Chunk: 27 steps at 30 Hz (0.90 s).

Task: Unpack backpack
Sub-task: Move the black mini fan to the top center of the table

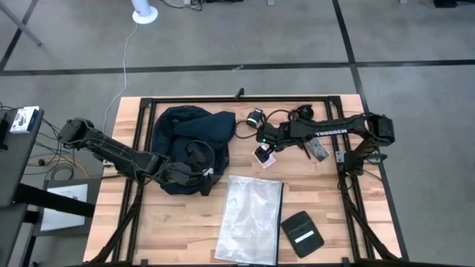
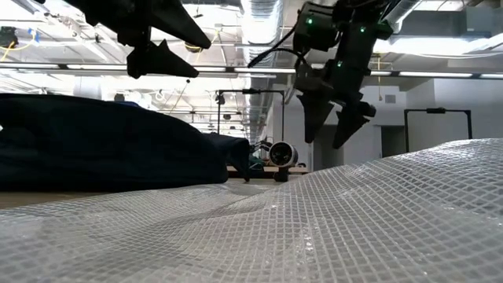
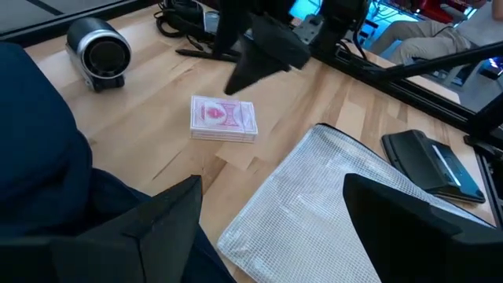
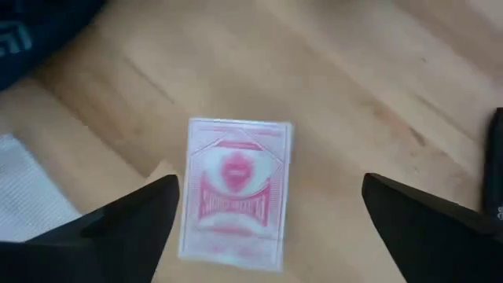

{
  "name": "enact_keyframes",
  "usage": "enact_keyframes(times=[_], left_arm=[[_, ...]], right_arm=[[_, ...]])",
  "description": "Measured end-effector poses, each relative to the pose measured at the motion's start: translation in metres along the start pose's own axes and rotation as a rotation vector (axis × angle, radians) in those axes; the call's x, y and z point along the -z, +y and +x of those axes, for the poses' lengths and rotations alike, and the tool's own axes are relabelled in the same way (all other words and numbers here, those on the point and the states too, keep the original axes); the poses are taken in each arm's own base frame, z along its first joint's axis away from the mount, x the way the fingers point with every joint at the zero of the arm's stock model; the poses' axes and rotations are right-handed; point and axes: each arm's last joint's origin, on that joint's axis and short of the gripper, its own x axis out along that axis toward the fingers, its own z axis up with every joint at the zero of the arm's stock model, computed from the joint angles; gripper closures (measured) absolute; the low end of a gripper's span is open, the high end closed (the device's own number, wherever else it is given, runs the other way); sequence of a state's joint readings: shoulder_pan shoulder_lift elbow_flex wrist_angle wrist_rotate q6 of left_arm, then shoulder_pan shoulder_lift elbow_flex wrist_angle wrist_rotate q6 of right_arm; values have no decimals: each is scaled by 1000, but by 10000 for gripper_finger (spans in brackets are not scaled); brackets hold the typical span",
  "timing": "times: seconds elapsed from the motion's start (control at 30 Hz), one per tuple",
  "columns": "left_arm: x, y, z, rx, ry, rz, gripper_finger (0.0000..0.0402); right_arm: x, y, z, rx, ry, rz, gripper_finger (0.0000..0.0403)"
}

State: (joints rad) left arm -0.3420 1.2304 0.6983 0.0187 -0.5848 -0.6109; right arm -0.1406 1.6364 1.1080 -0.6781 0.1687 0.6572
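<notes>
- High view: the backpack (image 1: 189,144), soft rumpled navy fabric, lies at the table's (image 1: 171,230) rear left. The left gripper (image 1: 204,176) sits at its front edge. A crinkly clear plastic bag (image 1: 251,219) and a flat black pouch (image 1: 302,233) lie in front.
- Low view: the plastic bag's grid texture fills the foreground; the backpack is partly hidden behind it.
- Left wrist view: the left gripper's fingers (image 3: 169,216) are apart. A small silver camera (image 3: 100,53) stands beyond.
- Right wrist view: the right gripper (image 4: 271,224), fingers spread, hovers over a red-and-white card deck (image 4: 234,192), blurred.

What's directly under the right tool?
A card deck lies flat on the wood table below the open right tool. Anything under the deck is hidden.
</notes>
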Motion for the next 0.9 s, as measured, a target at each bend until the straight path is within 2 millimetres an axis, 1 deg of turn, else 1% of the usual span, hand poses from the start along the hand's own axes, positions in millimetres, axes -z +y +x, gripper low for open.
enact_keyframes(times=[0.17, 0.27, 0.33, 0.4, 0.5, 0.6, 0.73, 0.8, 0.9], left_arm=[[0, 0, 0, 1, 2, -8, 106], [1, 0, -1, 1, 6, -10, 106], [1, 0, 0, 1, 5, 8, 106], [0, 1, 1, -7, 2, 21, 106], [-3, 5, 3, -28, -11, 11, 106], [-4, 6, 4, -33, -14, 10, 106], [-4, 6, 4, -33, -12, 13, 106], [-4, 6, 4, -33, -12, 15, 108], [-4, 6, 4, -33, -13, 36, 121]], right_arm=[[8, 10, -15, -118, 36, -36, 25], [14, 20, -30, -191, 5, -81, 32], [16, 22, -37, -200, -25, -127, 34], [12, 18, -39, -152, -84, -131, 35], [7, 13, -39, -134, -100, -58, 35], [14, 21, -40, -202, -50, -87, 35], [24, 34, -43, -234, -48, -151, 35], [25, 38, -44, -256, -75, -181, 35], [21, 43, -46, -300, -121, -173, 35]])
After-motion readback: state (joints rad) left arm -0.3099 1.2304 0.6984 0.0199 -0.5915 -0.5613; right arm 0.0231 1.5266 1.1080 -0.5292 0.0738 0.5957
